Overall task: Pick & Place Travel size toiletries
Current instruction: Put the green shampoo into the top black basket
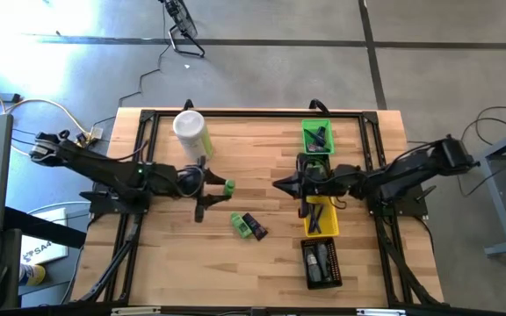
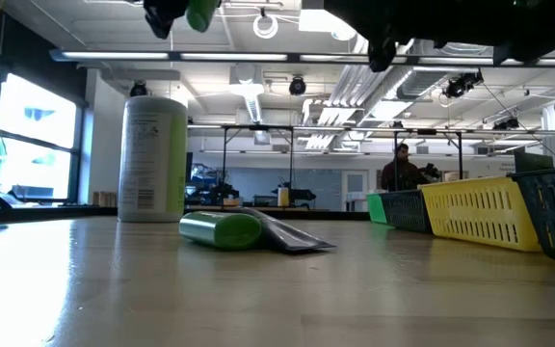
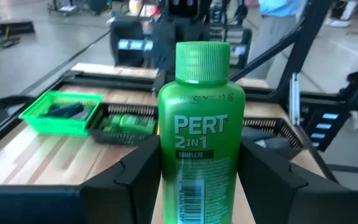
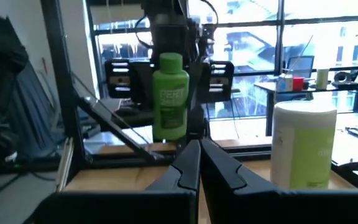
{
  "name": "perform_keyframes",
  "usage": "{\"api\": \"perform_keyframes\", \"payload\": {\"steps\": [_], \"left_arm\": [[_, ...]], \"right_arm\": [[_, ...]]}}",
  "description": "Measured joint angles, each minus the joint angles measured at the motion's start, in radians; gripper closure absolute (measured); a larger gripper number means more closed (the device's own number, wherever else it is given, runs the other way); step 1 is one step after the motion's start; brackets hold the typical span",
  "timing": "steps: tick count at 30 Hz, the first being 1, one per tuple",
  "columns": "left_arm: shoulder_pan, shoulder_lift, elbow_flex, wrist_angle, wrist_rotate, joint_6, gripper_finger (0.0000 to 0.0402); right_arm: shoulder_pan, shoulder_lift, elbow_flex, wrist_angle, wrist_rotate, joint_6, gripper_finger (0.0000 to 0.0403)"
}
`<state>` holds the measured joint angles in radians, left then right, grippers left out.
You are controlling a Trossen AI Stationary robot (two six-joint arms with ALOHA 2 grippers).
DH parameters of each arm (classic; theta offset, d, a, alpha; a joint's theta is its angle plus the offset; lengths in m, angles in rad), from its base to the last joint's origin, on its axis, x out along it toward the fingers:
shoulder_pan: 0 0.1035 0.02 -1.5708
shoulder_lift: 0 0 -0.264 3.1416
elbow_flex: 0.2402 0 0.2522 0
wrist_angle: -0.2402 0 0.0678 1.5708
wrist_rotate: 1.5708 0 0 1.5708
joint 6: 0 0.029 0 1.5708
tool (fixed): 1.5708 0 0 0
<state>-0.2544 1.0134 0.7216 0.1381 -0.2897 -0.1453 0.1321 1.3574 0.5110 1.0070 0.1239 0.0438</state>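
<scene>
Your left gripper [image 3: 194,180] is clamped on a bright green mini bottle [image 3: 199,130], cap pointing up, held well above the table's middle, near the pale canister [image 1: 191,132]. The grip sits low on the bottle's body and looks square, so carry it level and avoid sudden wrist turns. Head right towards the row of bins: the green bin [image 1: 316,136] at the far end already holds dark items, then the yellow bin [image 1: 320,218] and black bin [image 1: 321,263]. Which one is meant I cannot tell. Your right gripper [image 4: 194,165], fingers pressed together and holding nothing, hovers beside those bins; keep clear of it. Two more toiletries [image 1: 248,226] lie on the table nearer you.
</scene>
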Motion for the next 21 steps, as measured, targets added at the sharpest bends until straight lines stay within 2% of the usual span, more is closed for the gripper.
{"api": "perform_keyframes", "payload": {"steps": [8,11,15,21], "left_arm": [[0.074,0.142,0.000,0.160,0.092,0.011,0.0213],[0.095,0.180,0.000,0.205,0.131,0.010,0.0213],[0.112,0.204,0.000,0.238,0.162,0.010,0.0213],[0.111,0.210,-0.001,0.245,0.169,0.010,0.0213]], "right_arm": [[-0.017,0.074,-0.001,0.069,-0.007,0.003,0.0398],[-0.014,0.074,-0.002,0.079,-0.030,0.000,0.0381],[-0.009,0.074,0.002,0.090,-0.029,0.013,0.0323],[-0.001,0.074,0.041,0.068,-0.022,0.015,0.0197]]}}
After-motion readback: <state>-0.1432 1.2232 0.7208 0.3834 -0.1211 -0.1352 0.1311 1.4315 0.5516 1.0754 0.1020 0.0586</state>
